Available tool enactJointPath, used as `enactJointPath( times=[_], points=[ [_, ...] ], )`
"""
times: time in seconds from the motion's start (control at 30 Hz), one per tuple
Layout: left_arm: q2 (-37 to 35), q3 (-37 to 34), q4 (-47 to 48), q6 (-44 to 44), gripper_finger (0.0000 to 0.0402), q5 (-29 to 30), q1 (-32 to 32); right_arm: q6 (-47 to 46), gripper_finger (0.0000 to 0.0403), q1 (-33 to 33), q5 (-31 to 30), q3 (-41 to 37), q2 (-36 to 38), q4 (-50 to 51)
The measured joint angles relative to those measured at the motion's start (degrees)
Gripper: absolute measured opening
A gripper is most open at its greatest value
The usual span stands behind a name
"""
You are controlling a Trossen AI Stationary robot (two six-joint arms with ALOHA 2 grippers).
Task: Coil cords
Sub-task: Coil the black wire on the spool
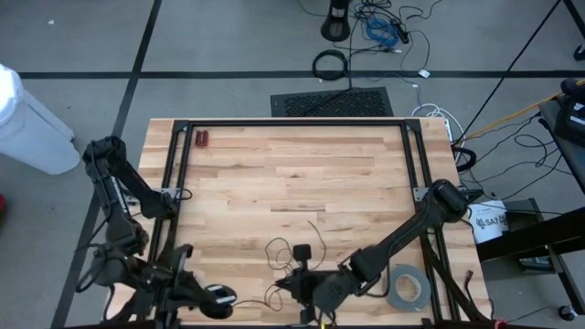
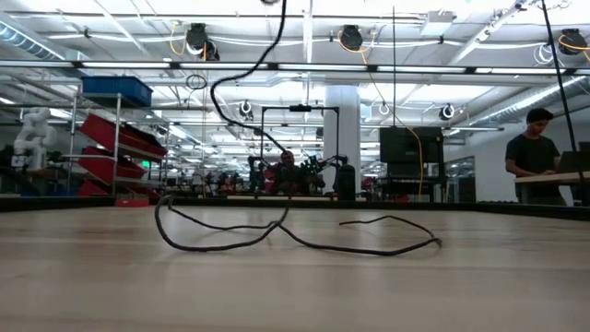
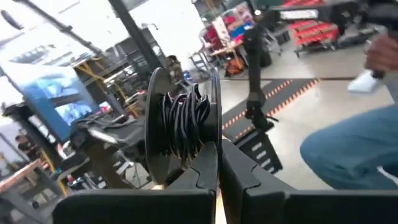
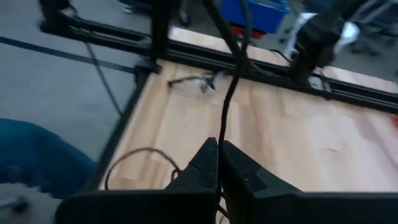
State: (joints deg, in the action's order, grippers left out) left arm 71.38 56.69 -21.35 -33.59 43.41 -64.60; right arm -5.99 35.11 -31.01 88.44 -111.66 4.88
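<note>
The thin black cord is partly wound on a small black spool (image 3: 181, 126) that my left gripper (image 3: 217, 171) is shut on, near the table's near edge (image 1: 218, 297). Loose wiry strands (image 1: 294, 254) lie on the wood in front of my right gripper (image 1: 298, 285). They also show in the low view (image 2: 277, 235), where one strand rises off the table (image 2: 241, 74). My right gripper (image 4: 219, 163) is shut on a strand of the cord. My left gripper pinches the spool by one of its flat discs, at the disc's rim (image 3: 216, 138), between its two fingers. The spool stands on edge beyond the fingertips, the cord windings showing between its two discs. My right gripper pinches a single strand of the cord (image 4: 222, 132) between its two fingertips. The strand rises from the fingers, over the table, leftward toward the spool. A slack loop (image 4: 140, 155) lies on the wood beside the fingers.
A grey tape roll (image 1: 408, 290) lies at the near right by my right arm. A small red object (image 1: 202, 139) sits at the far left corner. A black frame (image 1: 292, 122) borders the wooden top. People show in the room behind (image 2: 535, 148).
</note>
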Motion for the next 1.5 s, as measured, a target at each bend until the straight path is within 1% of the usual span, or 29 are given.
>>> enactJointPath(
  times=[0.07, 0.17, 0.27, 0.37, 0.53, 0.73, 0.87, 0.97, 1.07, 1.2, 1.37, 1.5],
  points=[
    [0.65, 0.00, 0.50, -0.76, 0.0003, -3.19, 0.32, -0.03, 0.0000, -0.73, 3.54, 0.00, 0.95, 0.03],
    [1.87, 0.00, 0.19, -5.15, 0.0003, -7.84, 0.36, 0.83, 0.0000, -1.22, 7.17, 0.00, 1.80, 0.28],
    [3.00, 0.00, -0.64, -9.14, 0.0003, -9.16, 0.37, 1.53, 0.0000, -1.65, 10.75, 0.01, 2.25, 0.45],
    [3.12, 0.00, -0.74, -10.70, 0.0003, -9.63, 0.45, 2.23, 0.0000, -2.20, 13.52, 0.02, 2.25, 2.04],
    [3.12, 0.00, -1.43, -13.33, 0.0003, -14.17, 0.61, 2.22, 0.0000, -3.34, 14.45, 0.02, 2.21, 6.25],
    [3.12, 0.00, -1.66, -13.31, 0.0003, -21.10, 2.26, 4.03, 0.0000, -6.01, 14.81, 0.04, 2.19, 5.80],
    [3.12, 0.00, -1.65, -13.24, 0.0003, -24.76, 3.96, 5.24, 0.0000, -8.66, 14.69, 0.07, 2.19, 3.04],
    [3.12, 0.00, -0.61, -11.14, 0.0003, -25.88, 5.24, 5.24, 0.0000, -10.18, 14.67, 0.07, 2.19, 2.98],
    [3.12, 0.00, 1.31, -7.16, 0.0003, -26.46, 6.53, 5.36, 0.0000, -11.02, 14.48, 0.07, 2.19, 3.71],
    [3.12, 0.00, 2.34, -1.85, 0.0003, -29.60, 8.30, 5.35, 0.0000, -11.45, 13.32, 0.07, 2.19, 5.91],
    [3.12, 0.00, 3.16, 3.10, 0.0003, -29.95, 8.76, 3.55, 0.0004, -11.49, 13.66, 0.07, 3.67, 12.21],
    [3.12, 0.00, 2.89, 3.30, 0.0003, -29.65, 8.00, 0.81, 0.0023, -11.44, 17.61, 0.13, 6.38, 21.67]
  ],
)
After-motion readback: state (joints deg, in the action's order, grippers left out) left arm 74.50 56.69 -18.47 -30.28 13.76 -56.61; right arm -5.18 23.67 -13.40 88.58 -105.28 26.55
